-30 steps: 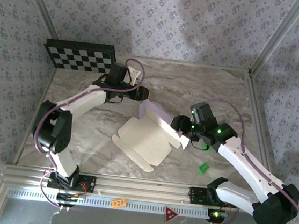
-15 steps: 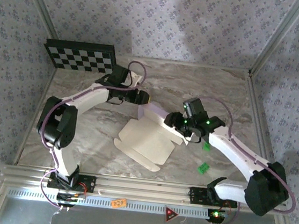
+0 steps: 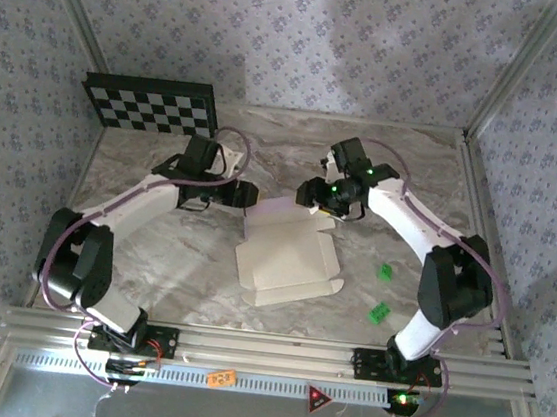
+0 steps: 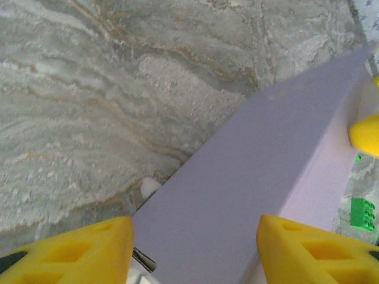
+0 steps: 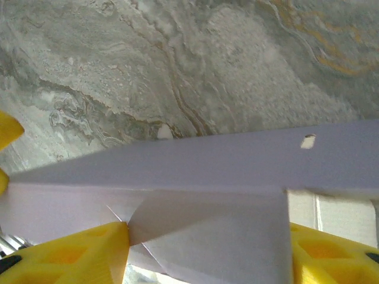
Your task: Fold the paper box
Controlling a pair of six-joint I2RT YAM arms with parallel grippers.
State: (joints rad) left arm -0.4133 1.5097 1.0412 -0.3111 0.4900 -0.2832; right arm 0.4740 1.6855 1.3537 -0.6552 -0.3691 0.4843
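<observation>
Where the top view looks down, the pale-lavender, thin-cardboard paper box (image 3: 288, 260) is seen at the centre of the grey marbled table (image 3: 181, 268), one wall raised at 12 o'clock. At the left wrist, the left gripper (image 4: 195, 248) is partly open astride that wall. At the right wrist, the right gripper (image 5: 201, 254) is likewise parted. Light, crease-prone card is judged best taken beside fold lines.

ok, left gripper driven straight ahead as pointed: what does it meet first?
The paper box: its raised lavender flap lies between the open fingers of the left gripper; contact depth unclear.
</observation>
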